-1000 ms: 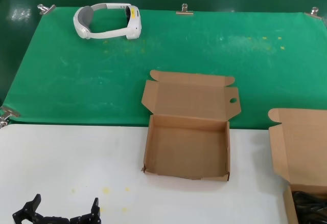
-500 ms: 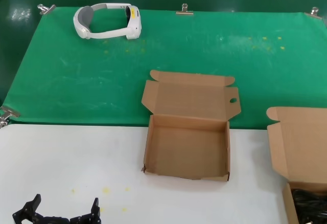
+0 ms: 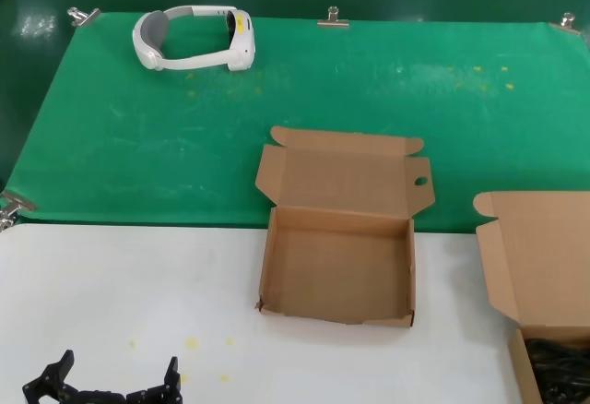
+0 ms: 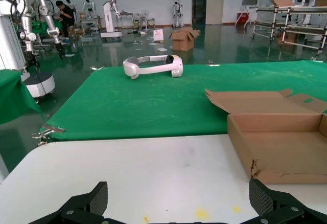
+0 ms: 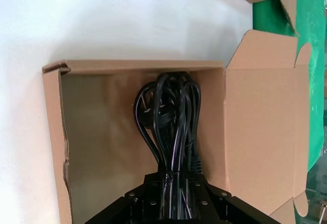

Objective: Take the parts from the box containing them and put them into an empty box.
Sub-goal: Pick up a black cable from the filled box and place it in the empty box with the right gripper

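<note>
Worked over a white tabletop (image 3: 138, 284) with a green mat (image 3: 369, 90) behind, and a white headset (image 3: 194, 40) lying far back on the mat. Judged the step as the pick-up. Found the right gripper (image 5: 171, 183) down inside the source box (image 5: 53, 132), apparently pinched on the near end of the cable bundle (image 5: 168, 116), with the black loops fanned across the box floor toward the far wall. Placed that box at the right edge of the head view, lid hinged back, flap corner rounded. Found the left gripper (image 3: 111, 387) low at the table's near edge, fingers spread, holding nothing. Found the empty box (image 3: 336, 266) mid-table, apart from the source box, lid open, with a small round hole (image 3: 420, 182) in one flap. Called next for a straight lift clear of the walls, then a carry leftward over the empty box. Expected the limp, glossy loops to dangle and perhaps snag on the soft corrugated rims.
</note>
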Motion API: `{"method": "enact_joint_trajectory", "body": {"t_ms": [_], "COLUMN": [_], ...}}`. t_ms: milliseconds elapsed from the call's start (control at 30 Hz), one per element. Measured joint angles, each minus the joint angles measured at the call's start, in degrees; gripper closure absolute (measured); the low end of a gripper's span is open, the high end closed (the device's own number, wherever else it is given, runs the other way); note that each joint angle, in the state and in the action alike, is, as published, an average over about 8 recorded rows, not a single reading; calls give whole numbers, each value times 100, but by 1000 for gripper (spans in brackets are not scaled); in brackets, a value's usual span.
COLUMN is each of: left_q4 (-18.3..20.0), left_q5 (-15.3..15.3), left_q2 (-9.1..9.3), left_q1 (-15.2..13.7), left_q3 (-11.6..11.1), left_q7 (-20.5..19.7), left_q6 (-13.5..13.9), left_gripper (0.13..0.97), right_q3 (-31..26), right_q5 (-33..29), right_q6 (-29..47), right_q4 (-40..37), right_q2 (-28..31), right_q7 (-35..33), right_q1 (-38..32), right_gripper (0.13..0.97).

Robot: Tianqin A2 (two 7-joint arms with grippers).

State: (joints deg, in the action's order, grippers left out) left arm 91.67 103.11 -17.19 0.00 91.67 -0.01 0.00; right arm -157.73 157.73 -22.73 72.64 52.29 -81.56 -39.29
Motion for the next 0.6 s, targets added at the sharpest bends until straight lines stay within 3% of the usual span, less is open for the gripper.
{"method": "enact_joint_trajectory", "body": {"t_ms": [267, 600], "left_q4": [0, 0], "left_q5": [0, 0], "left_q2": [0, 0], "left_q1": [0, 0], "left_q3": [0, 0], "left_q7": [0, 0], "left_q6": [0, 0], "left_gripper": [132, 132], "right_q3": [0, 0], "right_q5": [0, 0], "right_q6": [-175, -477], "right_q4": [363, 957], "right_q2": [171, 478], "right_q7": [153, 384], "right_q1": [59, 142], "right_gripper": [889, 891]}}
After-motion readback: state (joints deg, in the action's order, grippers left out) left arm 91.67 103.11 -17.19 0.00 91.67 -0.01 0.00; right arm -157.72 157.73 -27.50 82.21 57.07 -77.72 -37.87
